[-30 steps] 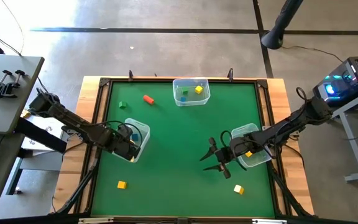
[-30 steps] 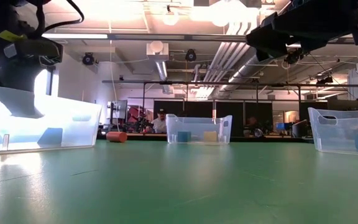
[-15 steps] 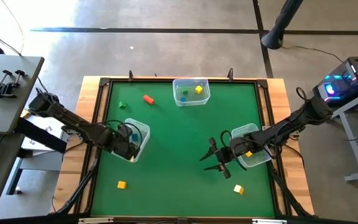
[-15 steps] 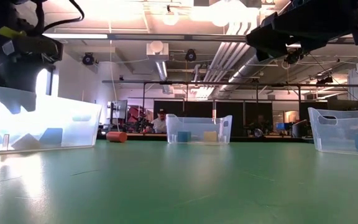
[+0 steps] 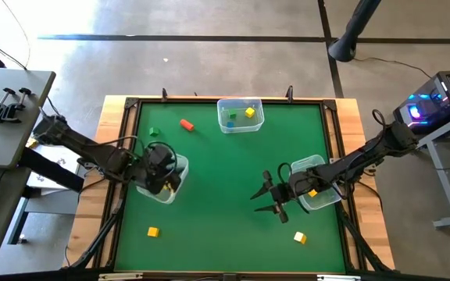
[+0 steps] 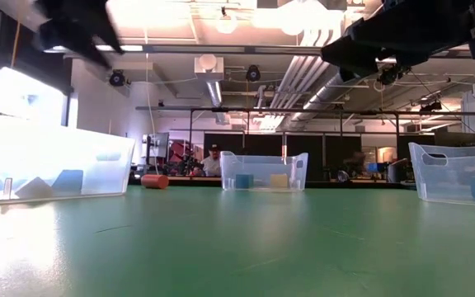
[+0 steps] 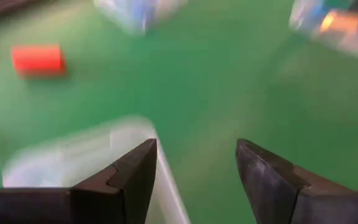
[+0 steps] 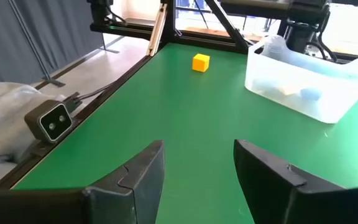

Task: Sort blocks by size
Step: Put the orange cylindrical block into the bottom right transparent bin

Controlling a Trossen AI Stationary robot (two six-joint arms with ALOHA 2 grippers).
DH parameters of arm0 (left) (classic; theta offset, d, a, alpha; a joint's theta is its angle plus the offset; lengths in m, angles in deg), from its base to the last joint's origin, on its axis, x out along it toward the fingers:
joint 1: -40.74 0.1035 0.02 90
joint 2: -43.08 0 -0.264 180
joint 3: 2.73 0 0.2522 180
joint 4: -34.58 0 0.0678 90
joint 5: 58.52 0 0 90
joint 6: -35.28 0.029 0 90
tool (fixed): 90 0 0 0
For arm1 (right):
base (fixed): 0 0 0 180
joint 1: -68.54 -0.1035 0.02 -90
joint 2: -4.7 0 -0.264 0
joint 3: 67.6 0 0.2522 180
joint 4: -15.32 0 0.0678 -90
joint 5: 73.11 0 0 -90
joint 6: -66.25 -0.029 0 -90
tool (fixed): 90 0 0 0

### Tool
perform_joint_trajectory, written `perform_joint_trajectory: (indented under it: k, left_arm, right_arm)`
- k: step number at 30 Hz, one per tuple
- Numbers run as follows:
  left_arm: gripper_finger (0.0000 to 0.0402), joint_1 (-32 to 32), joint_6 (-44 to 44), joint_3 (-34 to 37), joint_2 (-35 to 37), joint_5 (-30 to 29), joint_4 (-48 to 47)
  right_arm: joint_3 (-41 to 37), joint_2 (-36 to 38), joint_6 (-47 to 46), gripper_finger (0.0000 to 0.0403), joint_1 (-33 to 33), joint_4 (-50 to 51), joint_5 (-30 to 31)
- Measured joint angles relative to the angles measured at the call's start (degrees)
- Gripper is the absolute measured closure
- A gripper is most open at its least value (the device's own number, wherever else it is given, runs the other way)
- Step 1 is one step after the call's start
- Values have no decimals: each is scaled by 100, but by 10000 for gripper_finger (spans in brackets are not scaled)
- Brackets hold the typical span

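- left hand (image 5: pixel 165 166) hangs over the left bin (image 5: pixel 175 190), fingers spread and empty.
- right hand (image 5: pixel 266 198) waits parted, empty, by its bin (image 5: pixel 328 199).
- loose blocks: red cylinder (image 5: pixel 186 123), green (image 5: pixel 154 131), yellow cube (image 5: pixel 153 231).

Your left wrist view is smeared with motion blur. Low view: ceiling lights (image 6: pixel 291 15) glare, washing out the left bin (image 6: pixel 52 165). The overhead view is even and sharp.
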Motion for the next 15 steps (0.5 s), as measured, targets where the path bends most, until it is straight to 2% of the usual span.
perform_joint_trajectory:
  k: [2,7,11,15]
  left_arm:
    - [198,190,488,-5,-2,-212,381]
    - [198,965,1312,-3,-40,276,894]
    - [198,1634,2106,14,-61,196,936]
    - [198,2478,2896,270,-66,120,1685]
  right_arm:
    - [0,0,-74,215,1,10,0]
    - [0,0,-72,215,-1,17,0]
    - [0,0,-51,215,4,26,0]
    - [0,0,-26,215,4,38,0]
